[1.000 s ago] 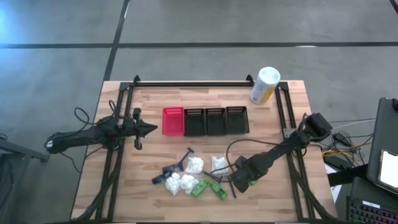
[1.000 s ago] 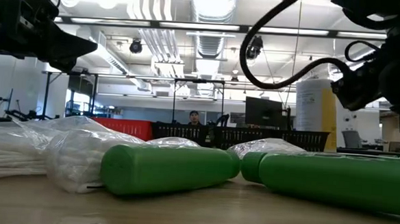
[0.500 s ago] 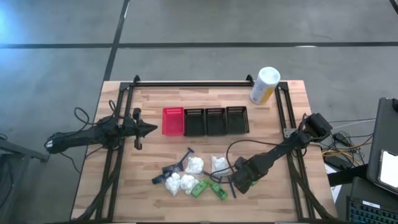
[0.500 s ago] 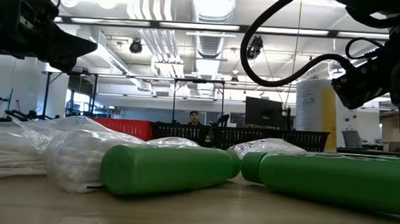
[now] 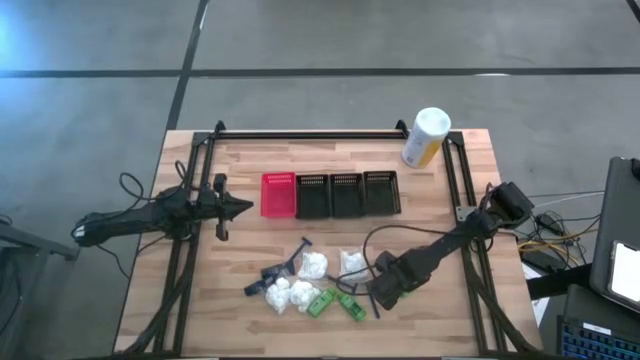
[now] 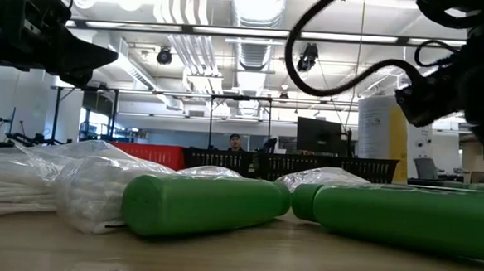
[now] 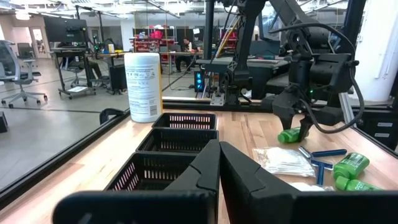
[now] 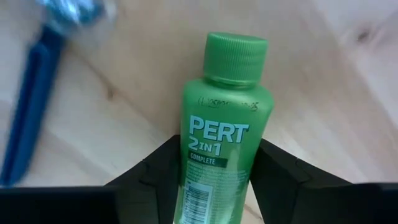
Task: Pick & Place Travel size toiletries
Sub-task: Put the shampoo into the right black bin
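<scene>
Right gripper (image 5: 383,296) was low over the near right part of the counter (image 5: 440,330), at the right edge of the toiletry pile. Its fingers (image 8: 158,171) were closed against the sides of a small green bottle (image 8: 219,140), cap pointing away from the wrist, label reading "PERT 2 in 1". A blue stick-like piece (image 8: 31,106) lay just beside it on the wood.

Rest of the toiletries sat in a loose cluster at near centre: white wrapped bundles (image 5: 312,264), more green bottles (image 5: 320,303), dark stick pieces (image 5: 282,270). From counter height, two green bottles (image 6: 201,205) lay on their sides end to end, with wrapped bundles (image 6: 65,184) to their left.

Left gripper (image 5: 238,208) was held over the left side of the counter, fingers together, tip pointing toward the red basket (image 5: 277,194). Three black baskets (image 5: 347,193) stood in a row to the right of the red one. White-and-yellow canister (image 5: 424,138) stood at the far right corner.
</scene>
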{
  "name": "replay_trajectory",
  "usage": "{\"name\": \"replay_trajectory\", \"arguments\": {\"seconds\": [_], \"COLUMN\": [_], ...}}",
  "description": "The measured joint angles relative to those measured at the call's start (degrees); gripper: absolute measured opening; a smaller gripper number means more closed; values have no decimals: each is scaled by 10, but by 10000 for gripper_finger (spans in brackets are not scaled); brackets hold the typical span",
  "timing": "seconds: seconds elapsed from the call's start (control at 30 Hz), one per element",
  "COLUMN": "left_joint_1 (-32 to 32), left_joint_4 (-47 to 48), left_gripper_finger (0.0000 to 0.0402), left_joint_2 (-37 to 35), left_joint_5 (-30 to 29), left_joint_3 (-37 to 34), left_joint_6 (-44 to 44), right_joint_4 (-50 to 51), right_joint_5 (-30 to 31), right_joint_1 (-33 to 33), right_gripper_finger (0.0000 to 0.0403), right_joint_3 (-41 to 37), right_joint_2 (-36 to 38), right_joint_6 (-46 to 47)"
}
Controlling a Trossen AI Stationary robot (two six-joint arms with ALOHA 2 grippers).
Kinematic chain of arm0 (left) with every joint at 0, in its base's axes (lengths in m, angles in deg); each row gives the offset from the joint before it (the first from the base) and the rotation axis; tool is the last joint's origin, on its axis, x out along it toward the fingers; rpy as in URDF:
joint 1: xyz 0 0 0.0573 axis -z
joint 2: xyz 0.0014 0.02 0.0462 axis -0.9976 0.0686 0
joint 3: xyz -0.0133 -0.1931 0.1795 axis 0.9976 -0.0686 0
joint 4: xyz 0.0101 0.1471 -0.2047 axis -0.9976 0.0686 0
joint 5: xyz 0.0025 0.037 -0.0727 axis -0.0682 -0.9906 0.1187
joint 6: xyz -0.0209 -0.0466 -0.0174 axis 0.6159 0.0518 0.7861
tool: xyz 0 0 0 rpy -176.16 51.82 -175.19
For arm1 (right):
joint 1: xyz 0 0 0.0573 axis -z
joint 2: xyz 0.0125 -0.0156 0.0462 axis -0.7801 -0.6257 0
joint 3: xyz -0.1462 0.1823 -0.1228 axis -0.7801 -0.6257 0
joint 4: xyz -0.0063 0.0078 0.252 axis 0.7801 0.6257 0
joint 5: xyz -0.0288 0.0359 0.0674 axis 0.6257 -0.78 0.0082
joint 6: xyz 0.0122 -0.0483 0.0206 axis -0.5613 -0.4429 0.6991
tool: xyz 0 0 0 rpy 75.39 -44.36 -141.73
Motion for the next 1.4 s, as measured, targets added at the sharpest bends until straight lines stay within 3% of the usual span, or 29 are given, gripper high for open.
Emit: {"name": "replay_trajectory", "arguments": {"seconds": [0.5, 0.83, 1.07, 1.4], "left_joint_1": [0, 0, 0, 0], "left_joint_4": [0, 0, 0, 0], "left_gripper_finger": [12, 12, 12, 12], "left_joint_2": [0, 0, 0, 0], "left_joint_5": [0, 0, 0, 0], "left_joint_3": [0, 0, 0, 0], "left_joint_6": [0, 0, 0, 0], "right_joint_4": [10, 23, 23, 17], "right_joint_5": [133, 191, 226, 197], "right_joint_1": [28, 95, 185, 356], "right_gripper_finger": [149, 153, 148, 155], "right_joint_3": [-15, -17, -17, -17], "right_joint_2": [120, 191, 230, 227], "right_joint_6": [97, 85, 29, -124]}}
